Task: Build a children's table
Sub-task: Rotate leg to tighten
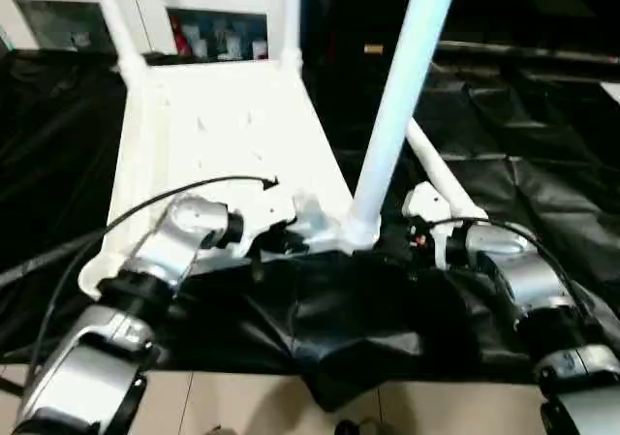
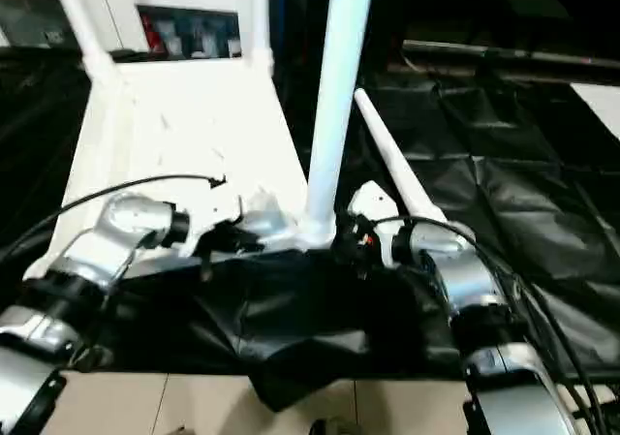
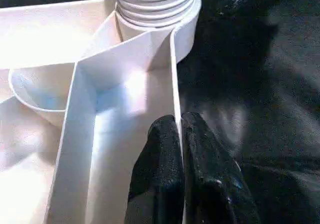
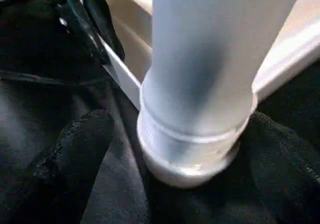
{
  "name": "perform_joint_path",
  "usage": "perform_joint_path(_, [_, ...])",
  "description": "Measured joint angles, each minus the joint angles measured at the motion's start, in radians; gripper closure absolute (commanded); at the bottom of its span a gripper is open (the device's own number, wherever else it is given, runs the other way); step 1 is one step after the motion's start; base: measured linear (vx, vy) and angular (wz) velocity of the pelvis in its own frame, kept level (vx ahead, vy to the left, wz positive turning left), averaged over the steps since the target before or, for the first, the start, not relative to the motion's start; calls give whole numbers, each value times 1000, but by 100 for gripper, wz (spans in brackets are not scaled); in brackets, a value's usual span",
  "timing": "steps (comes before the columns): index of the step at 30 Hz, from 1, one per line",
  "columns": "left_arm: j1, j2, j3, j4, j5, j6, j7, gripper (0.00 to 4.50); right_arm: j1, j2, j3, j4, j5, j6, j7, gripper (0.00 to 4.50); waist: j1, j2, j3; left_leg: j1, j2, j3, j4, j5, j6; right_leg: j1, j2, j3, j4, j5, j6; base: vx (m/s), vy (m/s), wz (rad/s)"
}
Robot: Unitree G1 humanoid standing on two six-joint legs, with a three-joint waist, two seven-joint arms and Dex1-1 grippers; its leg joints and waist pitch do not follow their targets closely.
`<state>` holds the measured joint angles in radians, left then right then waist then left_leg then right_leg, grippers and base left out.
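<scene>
The white tabletop [image 1: 223, 125] lies upside down on a black cloth, ribs up. Two white legs [image 1: 114, 18] [image 1: 291, 14] stand in its far corner sockets. A third leg [image 1: 397, 96] rises, leaning a little, from the near right socket [image 1: 358, 230]. The remaining leg [image 1: 441, 178] lies on the cloth beside that corner. My left gripper [image 3: 180, 129] is shut on the tabletop's thin near rim [image 3: 174, 74], close to the socket. My right gripper [image 1: 417, 233] is open around the third leg's base [image 4: 195, 134]. One of its fingers [image 4: 85, 144] stands slightly apart from the base.
The black cloth [image 1: 523, 144] covers the work surface and bunches in folds [image 1: 320, 328] at the near edge, above pale floor tiles. A white cabinet with shelves [image 1: 218, 33] stands behind. A black cable [image 1: 194, 188] arcs over the tabletop from my left arm.
</scene>
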<state>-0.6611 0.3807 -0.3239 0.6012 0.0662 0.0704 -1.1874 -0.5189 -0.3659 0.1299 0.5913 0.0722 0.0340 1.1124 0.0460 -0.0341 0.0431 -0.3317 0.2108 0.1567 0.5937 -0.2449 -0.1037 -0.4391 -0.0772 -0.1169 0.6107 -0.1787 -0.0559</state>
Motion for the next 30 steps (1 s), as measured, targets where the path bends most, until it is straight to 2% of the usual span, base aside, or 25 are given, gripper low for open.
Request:
perform_joint_path(6, [0,-4,-8,0,-4,-4,-8,450,0,1,8,-1,2,0,9,13,12,0,0,0,0,0,3,0,0,0,0,0,2,0,0,0,0,0])
perform_joint_path(11, [1,0,-9,-1,-4,-7,-18,450,-1,18,7,3,2,-7,-14,59,13,0,0,0,0,0,3,0,0,0,0,0,3,0,0,0,0,0])
perform_joint_path(12, [1,0,-9,-2,-4,-7,-20,450,-2,23,7,4,2,-9,-17,83,13,0,0,0,0,0,3,0,0,0,0,0,3,0,0,0,0,0])
perform_joint_path(15, [4,3,-9,-8,-4,-7,-31,450,-2,30,7,4,7,-10,-24,96,15,0,0,0,0,0,3,0,0,0,0,0,3,0,0,0,0,0])
perform_joint_path(22, [5,4,-8,-8,-4,-7,-38,450,-2,31,4,4,10,-10,-27,166,16,0,0,0,0,-1,6,0,0,1,-1,0,6,0,0,0,0,0])
perform_joint_path(27, [7,5,-8,-8,-2,-6,-30,450,3,40,2,4,12,-3,-44,174,15,0,0,0,0,-1,7,0,0,1,-1,0,7,0,0,0,0,0])
perform_joint_path(30, [7,-14,-4,-6,11,20,32,450,7,70,-20,24,12,6,-126,174,12,0,0,2,0,-1,9,1,-2,3,-1,0,7,2,0,0,0,0])
